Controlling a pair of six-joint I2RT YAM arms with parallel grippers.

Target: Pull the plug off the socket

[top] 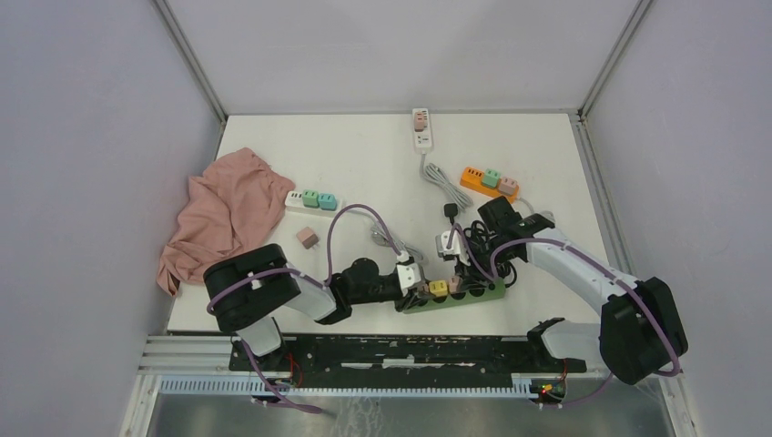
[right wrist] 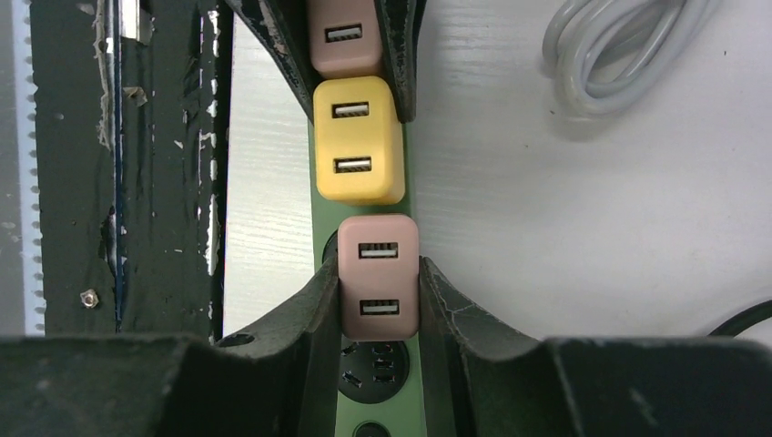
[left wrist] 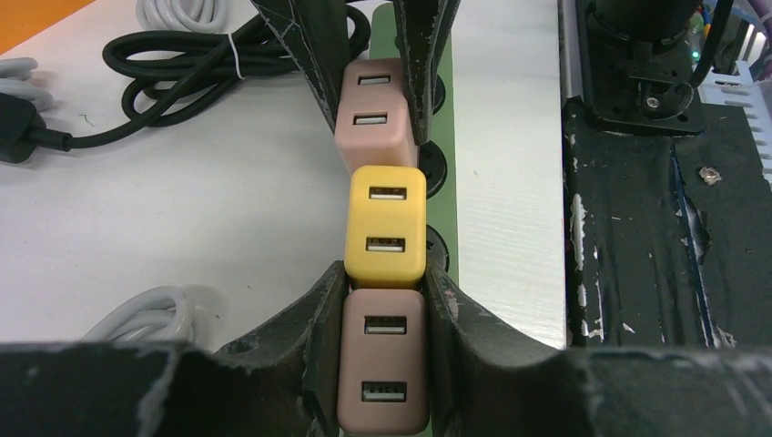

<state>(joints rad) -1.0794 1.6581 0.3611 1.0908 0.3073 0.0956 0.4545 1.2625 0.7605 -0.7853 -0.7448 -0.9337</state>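
Observation:
A green socket strip [top: 473,295] lies near the table's front edge and carries three USB plugs in a row. My left gripper [left wrist: 382,300] is shut on the pink plug [left wrist: 382,364] at the strip's left end. Beside that plug sits a yellow plug [left wrist: 386,226]. My right gripper [right wrist: 379,273] is shut on the other pink plug [right wrist: 379,278], on the far side of the yellow plug [right wrist: 358,138]. Both pink plugs sit on the green strip [right wrist: 412,387]. From above, the left gripper [top: 417,287] and right gripper [top: 458,280] face each other over the yellow plug [top: 439,287].
A black cable coil [top: 475,238] lies just behind the strip. Further back are a white cable [top: 443,182], an orange strip [top: 489,182] and a white strip [top: 421,127]. To the left lie a pink cloth [top: 223,214], a small white strip [top: 311,200] and a loose pink plug [top: 307,238].

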